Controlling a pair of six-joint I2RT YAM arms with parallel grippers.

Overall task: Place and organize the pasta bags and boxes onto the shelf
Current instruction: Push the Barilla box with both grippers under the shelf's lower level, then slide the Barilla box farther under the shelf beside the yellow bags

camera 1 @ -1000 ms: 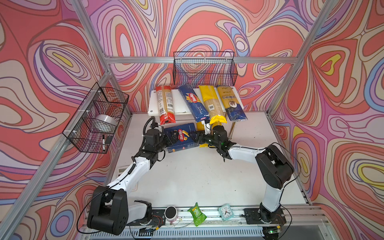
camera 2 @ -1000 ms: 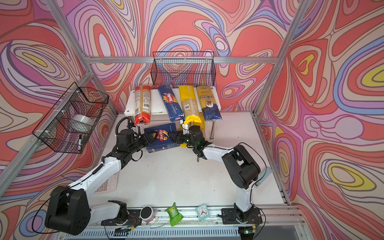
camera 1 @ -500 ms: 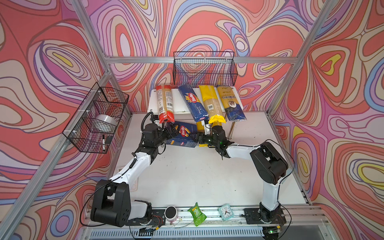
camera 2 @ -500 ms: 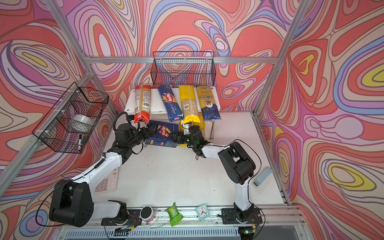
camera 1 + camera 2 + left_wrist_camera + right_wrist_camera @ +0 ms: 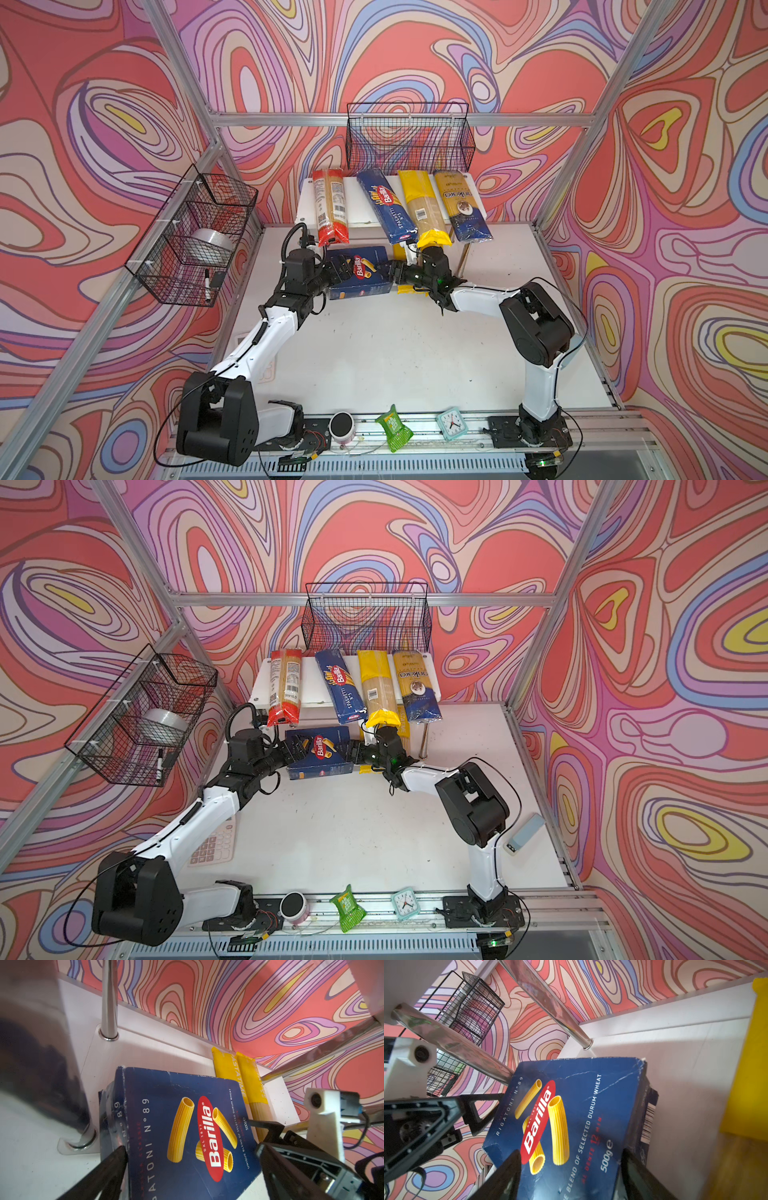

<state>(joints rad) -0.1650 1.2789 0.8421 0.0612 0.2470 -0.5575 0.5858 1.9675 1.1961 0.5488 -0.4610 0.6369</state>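
A white two-tier shelf (image 5: 355, 203) stands at the middle of the bench's (image 5: 395, 353) back edge, seen from above in both top views.

Four long packs lie side by side on its top tier, their near ends hanging over the front edge. From left to right they are a red bag (image 5: 329, 205), the narrow blue spaghetti box (image 5: 386, 205) lying slightly slanted, a yellow bag (image 5: 422, 208) and a gold and dark blue bag (image 5: 461, 208). In the left wrist view, two more yellow bags (image 5: 226, 1070) lie together on the lower tier towards its right side, reaching its back edge.

The wide blue rigatoni box (image 5: 365, 274) is at the front edge of the lower tier, label up and tilted. Its far end is over the tier and just left of those two bags. The left gripper (image 5: 338, 268) is wide open around the box's left end. The right gripper (image 5: 395, 274) has its jaws set wide around the right end, gripping it. Only the right arm holds the box, low and just under the overhanging packs.

Six of the seven packs appear to be shelved. The rigatoni box looks like the last, and it is only partly in. It is likely left to push it fully onto the lower tier, let go, and perhaps straighten the slanted spaghetti box.
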